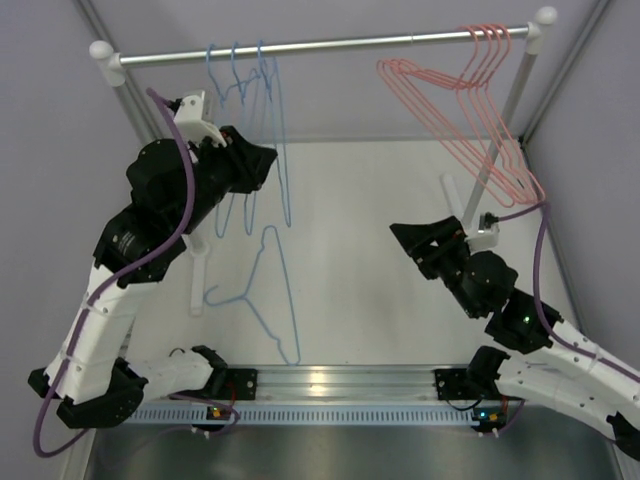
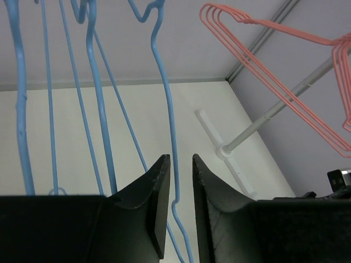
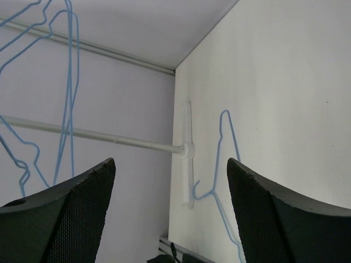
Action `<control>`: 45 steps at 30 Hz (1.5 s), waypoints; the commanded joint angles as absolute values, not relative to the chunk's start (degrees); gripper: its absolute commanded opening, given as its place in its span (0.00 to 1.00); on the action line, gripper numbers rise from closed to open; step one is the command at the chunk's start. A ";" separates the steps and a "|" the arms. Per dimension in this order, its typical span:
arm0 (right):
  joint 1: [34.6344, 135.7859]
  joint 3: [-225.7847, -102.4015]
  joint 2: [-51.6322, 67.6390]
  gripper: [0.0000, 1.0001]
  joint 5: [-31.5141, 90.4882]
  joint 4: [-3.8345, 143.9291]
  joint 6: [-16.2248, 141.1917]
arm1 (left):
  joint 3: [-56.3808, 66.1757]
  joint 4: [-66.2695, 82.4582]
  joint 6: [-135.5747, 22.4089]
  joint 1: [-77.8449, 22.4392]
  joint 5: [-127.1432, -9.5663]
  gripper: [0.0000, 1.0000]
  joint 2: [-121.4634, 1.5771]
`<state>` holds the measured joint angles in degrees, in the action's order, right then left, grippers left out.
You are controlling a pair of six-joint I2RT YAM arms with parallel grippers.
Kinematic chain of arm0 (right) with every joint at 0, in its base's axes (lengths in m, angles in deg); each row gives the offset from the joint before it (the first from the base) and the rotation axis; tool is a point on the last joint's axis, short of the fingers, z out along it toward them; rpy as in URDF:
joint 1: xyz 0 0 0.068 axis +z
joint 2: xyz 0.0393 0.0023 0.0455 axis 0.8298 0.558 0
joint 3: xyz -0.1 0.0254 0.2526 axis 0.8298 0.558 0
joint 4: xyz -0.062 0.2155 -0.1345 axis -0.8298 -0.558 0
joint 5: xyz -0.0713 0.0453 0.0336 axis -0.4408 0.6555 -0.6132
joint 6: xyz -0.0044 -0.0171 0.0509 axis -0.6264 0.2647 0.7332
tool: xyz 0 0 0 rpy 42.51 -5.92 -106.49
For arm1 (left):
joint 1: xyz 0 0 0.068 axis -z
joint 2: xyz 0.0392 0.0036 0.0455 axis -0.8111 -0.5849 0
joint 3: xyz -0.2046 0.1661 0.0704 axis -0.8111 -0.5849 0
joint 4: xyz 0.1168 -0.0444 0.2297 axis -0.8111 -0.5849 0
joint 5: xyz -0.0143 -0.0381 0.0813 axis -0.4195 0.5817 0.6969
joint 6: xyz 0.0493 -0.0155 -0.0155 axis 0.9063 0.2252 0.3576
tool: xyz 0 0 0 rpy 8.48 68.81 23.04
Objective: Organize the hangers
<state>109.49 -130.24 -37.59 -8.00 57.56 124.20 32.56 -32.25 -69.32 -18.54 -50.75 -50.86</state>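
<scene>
From where I stand: blue hangers (image 1: 272,100) on the rail (image 1: 350,43) left, pink hangers (image 1: 488,60) right, one fallen blue hanger (image 1: 285,300) on the table (image 1: 400,320). Thin wire, so likely light, springy and slippery (grip a straight side). Left gripper (image 2: 180,161) stands slightly parted around a blue wire. Right gripper (image 3: 170,164) gapes wide, empty.

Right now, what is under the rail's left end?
Blue hangers hang there; another blue hanger lies on the table below. The left arm covers the hanging ones' middle parts.

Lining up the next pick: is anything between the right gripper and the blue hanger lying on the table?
Nothing visible. The right gripper hangs over bare table with its jaws open, and the blue hanger lies to its left, framed between them. The rack's foot sits beyond the hanger, by its hook.
</scene>
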 commanded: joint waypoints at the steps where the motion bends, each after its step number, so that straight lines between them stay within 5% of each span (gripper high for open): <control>1: 110.05 -132.40 -35.12 0.80 -7.77 57.28 122.12 | 31.61 -31.19 -69.26 -18.87 -53.32 0.28 -46.86; 15: 119.69 -142.49 -2.81 0.78 -5.39 61.06 111.76 | 27.22 -31.19 -70.31 -18.87 -54.39 0.35 -32.54; 27: 133.59 -159.46 25.07 0.64 -9.80 59.04 101.29 | 20.18 -32.94 -72.16 -18.87 -45.33 0.40 -20.40; 45: 139.67 -166.59 40.03 0.49 -5.67 60.62 92.06 | 18.86 -33.21 -72.86 -18.87 -45.24 0.41 -19.43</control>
